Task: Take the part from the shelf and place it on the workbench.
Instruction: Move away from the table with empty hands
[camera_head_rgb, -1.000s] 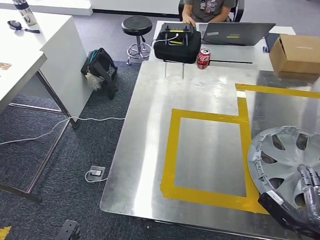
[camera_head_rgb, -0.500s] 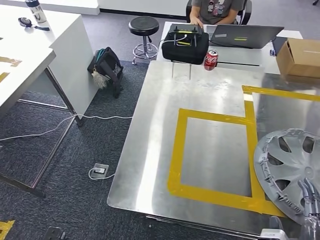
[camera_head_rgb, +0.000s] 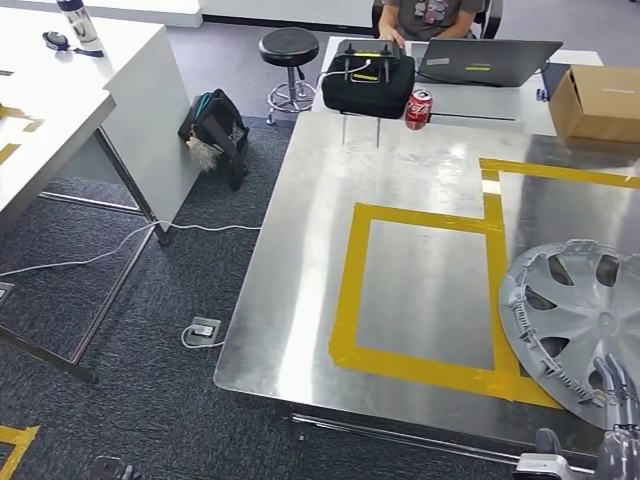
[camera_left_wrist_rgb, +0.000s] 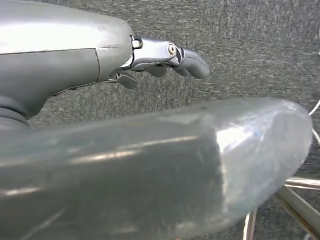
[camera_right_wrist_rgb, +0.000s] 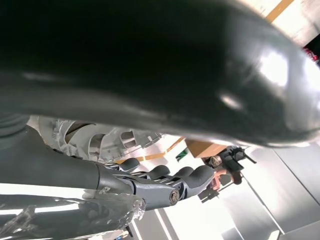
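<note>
Resting near the metal counter's (camera_head_rgb: 302, 300) near right corner, the silver plastic hubcap (camera_head_rgb: 577, 325) overlaps the yellow tape square (camera_head_rgb: 419, 295). The right robot hand (camera_head_rgb: 615, 395) is open near its near rim, not touching it; a drag outward could tip it off. The left robot hand (camera_left_wrist_rgb: 166, 57) hangs loosely extended, holding nothing.

The workbench (camera_head_rgb: 302, 270) is a bare metal sheet with a shiny, scuffed top, standing on dark grey carpet (camera_head_rgb: 151, 300). A square outline of yellow tape (camera_head_rgb: 347, 290) is stuck flat on it, and a second yellow line (camera_head_rgb: 558, 172) runs off from the far right corner of that square. Just right of the square, the silver wheel cover (camera_head_rgb: 577, 320) lies flat on the metal, its near left edge overlapping the tape. Beyond the square, at the bench's far edge, a red drinks can (camera_head_rgb: 418, 108) stands upright beside a black case (camera_head_rgb: 368, 80) lying flat on the white table behind. Far right of the square sits a cardboard box (camera_head_rgb: 596, 100).
</note>
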